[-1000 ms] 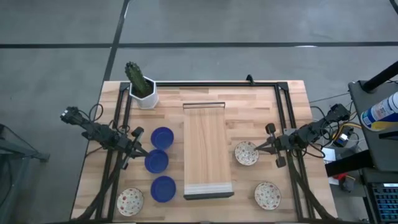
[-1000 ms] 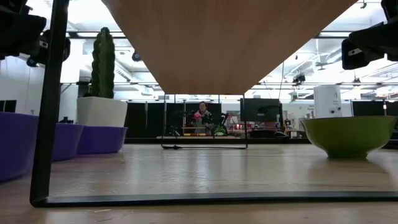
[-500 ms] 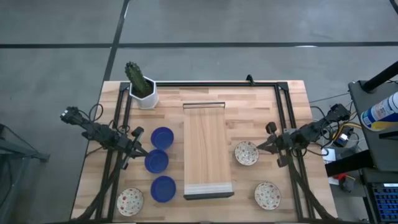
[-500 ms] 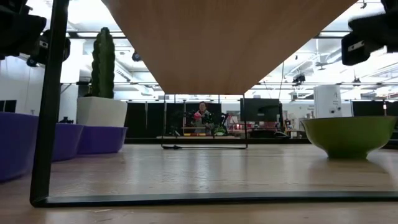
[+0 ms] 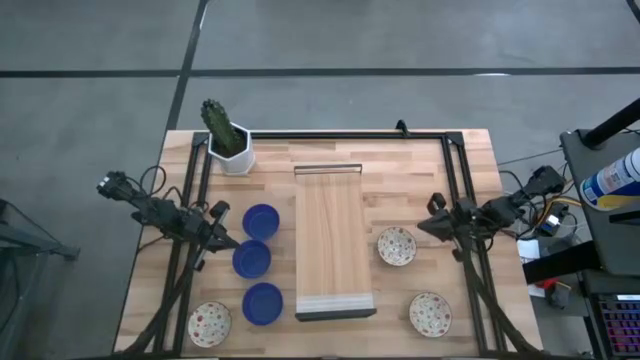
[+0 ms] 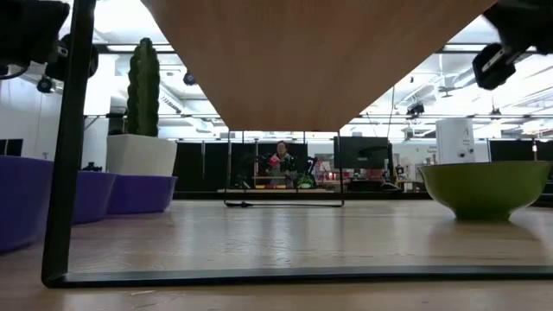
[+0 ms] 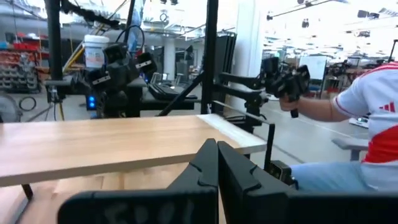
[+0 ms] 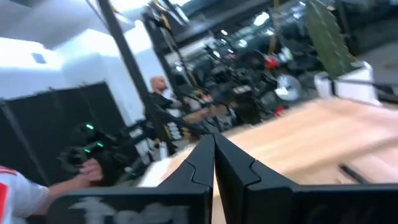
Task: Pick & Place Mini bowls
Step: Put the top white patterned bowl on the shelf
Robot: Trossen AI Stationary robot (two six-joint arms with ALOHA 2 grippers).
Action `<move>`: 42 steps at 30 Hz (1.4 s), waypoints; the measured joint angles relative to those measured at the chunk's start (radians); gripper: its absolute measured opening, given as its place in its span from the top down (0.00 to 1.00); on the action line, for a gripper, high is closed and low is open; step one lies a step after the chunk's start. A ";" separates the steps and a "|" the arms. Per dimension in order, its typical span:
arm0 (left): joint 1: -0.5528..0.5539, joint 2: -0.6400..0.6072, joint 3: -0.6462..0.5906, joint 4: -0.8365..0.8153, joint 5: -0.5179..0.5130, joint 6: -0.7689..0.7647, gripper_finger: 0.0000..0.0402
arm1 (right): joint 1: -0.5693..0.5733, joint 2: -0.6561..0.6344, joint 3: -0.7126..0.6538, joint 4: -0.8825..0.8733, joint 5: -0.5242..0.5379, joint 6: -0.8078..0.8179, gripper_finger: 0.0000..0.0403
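The nearest speckled mini bowl [image 5: 396,246] sits on the bench [image 5: 400,180] just beside and slightly ahead of the right pincer [image 5: 424,226], whose fingers are pressed together on nothing; a second speckled bowl [image 5: 429,314] lies farther off. To take it well, the pincer should likely part its fingers first, then descend over the near rim. The left pincer [image 5: 226,240], likewise clenched and empty, waits well above the level of the middle blue bowl [image 5: 252,260].
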 joint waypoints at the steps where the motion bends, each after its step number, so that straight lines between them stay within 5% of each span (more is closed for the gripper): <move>1: 0.000 0.002 0.000 -0.001 0.000 -0.010 1.00 | 0.000 0.022 0.001 0.005 0.012 0.017 0.96; 8: 0.000 0.002 0.000 0.031 -0.021 -0.185 1.00 | 0.000 0.256 0.172 -0.069 0.051 0.099 0.82; 17: 0.000 0.002 0.002 0.060 -0.042 -0.332 1.00 | 0.001 0.672 0.601 -0.702 0.048 0.181 0.73; 26: 0.000 0.002 0.002 0.061 -0.046 -0.352 1.00 | 0.024 1.094 0.942 -1.187 -0.146 0.312 0.75; 33: 0.000 0.002 0.003 0.061 -0.046 -0.349 1.00 | 0.065 1.303 1.031 -1.299 -0.194 0.326 0.78; 42: 0.000 0.002 0.003 0.060 -0.046 -0.349 1.00 | 0.087 1.420 0.997 -1.294 -0.197 0.326 0.79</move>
